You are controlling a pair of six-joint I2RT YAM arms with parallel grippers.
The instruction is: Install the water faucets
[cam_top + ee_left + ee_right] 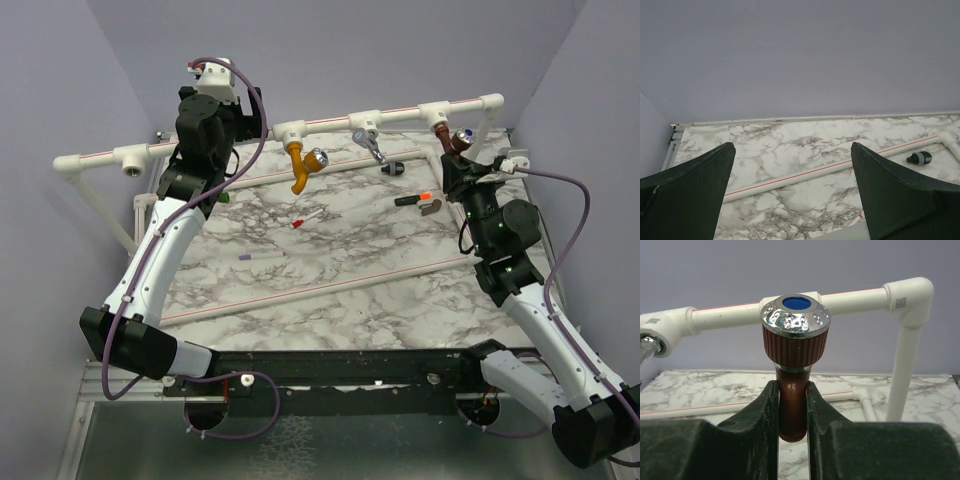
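Shows the right claw [792,390] clenched around the stem of the dark brown faucet [792,347], held upright against the tee [437,110] nearest the right end of the white pipe [330,122], above the far edge of the marble counter [330,270], chrome knob [796,315] with blue centre toward the wrist camera. Shows the left claw [792,150] released, jaws spread wide, lifted above the counter by the pipe's left stretch. Places the mustard-orange faucet [305,165] hanging from a middle tee and the silver-grey faucet [368,143] from the next tee to its right.
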